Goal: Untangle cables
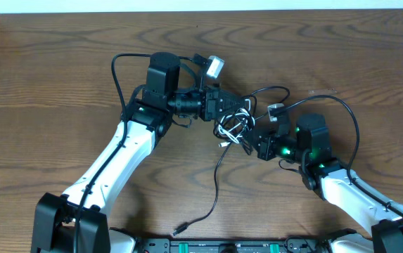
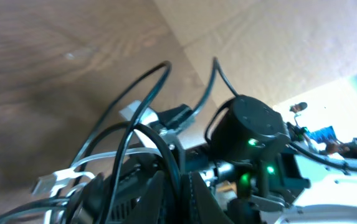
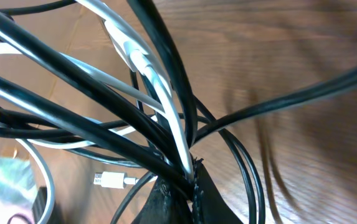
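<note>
Brown wood-grain table (image 1: 46,84), pale strip along far edge. Cables (image 1: 231,128) bunched at centre, one black strand trailing toward near edge. Left gripper (image 1: 239,114) and right gripper (image 1: 250,138) both clamped on the cables.

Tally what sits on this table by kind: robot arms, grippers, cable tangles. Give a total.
Robot arms: 2 (left arm, right arm)
Grippers: 2 (left gripper, right gripper)
Cable tangles: 1 (cable tangle, black and white cords)
Total: 5
</note>
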Controlling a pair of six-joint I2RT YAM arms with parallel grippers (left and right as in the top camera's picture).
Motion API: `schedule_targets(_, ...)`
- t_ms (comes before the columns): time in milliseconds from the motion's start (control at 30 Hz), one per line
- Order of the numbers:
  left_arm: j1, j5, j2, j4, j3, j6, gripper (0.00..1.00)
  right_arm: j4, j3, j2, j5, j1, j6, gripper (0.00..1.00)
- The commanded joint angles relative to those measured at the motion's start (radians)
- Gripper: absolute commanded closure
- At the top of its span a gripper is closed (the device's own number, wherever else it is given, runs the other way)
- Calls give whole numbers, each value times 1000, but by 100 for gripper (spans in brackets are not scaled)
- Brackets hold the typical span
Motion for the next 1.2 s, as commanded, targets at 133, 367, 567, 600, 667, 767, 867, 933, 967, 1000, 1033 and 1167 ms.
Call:
schedule_targets(133,2,-548,-14,-151,-4,-89,93,-124,2,-42,59,-52,11,99)
schedule_targets(367,2,-923,-14,-348,-4,-209,92,-164,2,-180,-194,-100,-104,99)
schedule_targets(567,1,-872,-14,-411,-4,-184,92,-148,2,-324,-260,-154,-138,99)
schedule_targets(600,1,-838,-14,-410,-4,-162,92,-142,2,-341,-260,-159,-137,99)
schedule_targets(667,1,-794,-14,-406,-4,-146,92,-140,2,-362,-260,-161,-137,99)
schedule_targets(767,1,-790,-14,-394,-4,-148,92,-154,2,-367,-286,-159,-137,99)
schedule_targets(867,1,-791,-14,-372,-4,-199,92,-176,2,-367,-346,-159,-166,99)
schedule_targets(933,1,-791,-14,-348,-4,-251,92,-178,2,-367,-407,-157,-217,99)
schedule_targets(967,2,-790,-14,-331,-4,-275,92,-185,2,-367,-426,-154,-241,99)
schedule_targets(1000,1,-787,-14,-306,-4,-297,92,-200,2,-367,-428,-151,-257,99)
schedule_targets(1033,2,-773,-14,-277,-4,-301,92,-227,2,-367,-423,-147,-282,99)
schedule_targets(1167,2,-562,-14,-71,-4,-299,92,-362,2,-364,-320,-129,-332,99)
